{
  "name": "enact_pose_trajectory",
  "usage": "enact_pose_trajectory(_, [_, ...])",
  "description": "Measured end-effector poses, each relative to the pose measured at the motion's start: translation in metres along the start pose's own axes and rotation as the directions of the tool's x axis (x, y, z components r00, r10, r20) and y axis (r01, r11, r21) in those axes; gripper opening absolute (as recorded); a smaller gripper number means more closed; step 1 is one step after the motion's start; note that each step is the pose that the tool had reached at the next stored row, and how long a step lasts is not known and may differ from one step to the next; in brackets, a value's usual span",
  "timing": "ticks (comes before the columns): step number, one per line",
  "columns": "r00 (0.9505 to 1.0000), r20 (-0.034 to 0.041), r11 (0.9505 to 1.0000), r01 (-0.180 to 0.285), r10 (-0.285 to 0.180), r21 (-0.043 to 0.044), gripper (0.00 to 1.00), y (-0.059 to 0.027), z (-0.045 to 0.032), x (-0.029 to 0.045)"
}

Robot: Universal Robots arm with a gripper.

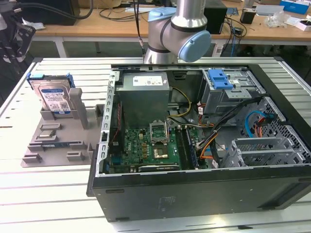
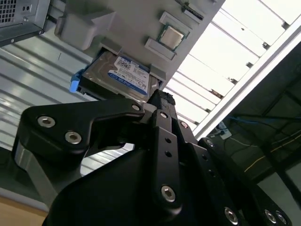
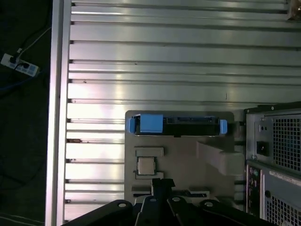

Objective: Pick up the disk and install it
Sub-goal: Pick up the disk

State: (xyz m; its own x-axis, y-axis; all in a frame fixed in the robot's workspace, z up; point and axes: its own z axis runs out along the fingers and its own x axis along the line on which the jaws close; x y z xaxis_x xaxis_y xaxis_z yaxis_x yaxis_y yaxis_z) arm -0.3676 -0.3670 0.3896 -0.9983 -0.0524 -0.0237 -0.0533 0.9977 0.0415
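While the disk [image 1: 54,98] stands propped in the grey fixture [image 1: 58,140] on the slatted aluminium table [image 1: 48,194], the gripper [image 3: 162,184] hangs near that fixture, clenched on nothing; an open computer case [image 1: 194,194] sits beside the fixture, cluttered desks [image 1: 97,23] beyond.

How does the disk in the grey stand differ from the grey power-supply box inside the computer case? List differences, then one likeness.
Size: the disk is far smaller than the power-supply box. Place: the disk stands on edge in the grey stand outside the computer case; the box sits inside it. Look: the disk has a blue frame; the box is plain grey. Both are rectangular with labels.
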Motion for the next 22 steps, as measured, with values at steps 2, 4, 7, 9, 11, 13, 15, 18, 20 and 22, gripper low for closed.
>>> enact_pose_trajectory(2, [0.9991,-0.0017,0.9991,0.043,-0.043,-0.001,0.11,0.0,0.0,0.0])
enact_pose_trajectory(4, [0.9963,-0.0035,0.9964,0.085,-0.085,-0.0021,0.11,0.0,0.0,0.0])
enact_pose_trajectory(7, [0.9833,-0.0071,0.9833,0.182,-0.182,-0.005,0.11,0.0,0.0,0.0])
enact_pose_trajectory(9, [0.9782,-0.0081,0.9783,0.207,-0.207,-0.0058,0.11,0.0,0.0,0.0])
enact_pose_trajectory(11, [0.9721,-0.009,0.9721,0.234,-0.234,-0.0066,0.11,0.0,0.0,0.0])
enact_pose_trajectory(13, [0.961,-0.0106,0.9611,0.276,-0.276,-0.0081,0.11,0.0,0.0,0.0])
enact_pose_trajectory(15, [0.9536,-0.0114,0.9536,0.301,-0.301,-0.009,0.11,0.0,0.0,0.0])
enact_pose_trajectory(18, [0.9358,-0.0131,0.9358,0.352,-0.352,-0.011,0.11,0.0,0.0,0.0])
enact_pose_trajectory(20, [0.9255,-0.014,0.9255,0.378,-0.379,-0.012,0.11,0.0,0.0,0.0])
enact_pose_trajectory(22, [0.9173,-0.0145,0.9174,0.398,-0.398,-0.0128,0.11,0.0,0.0,0.0])
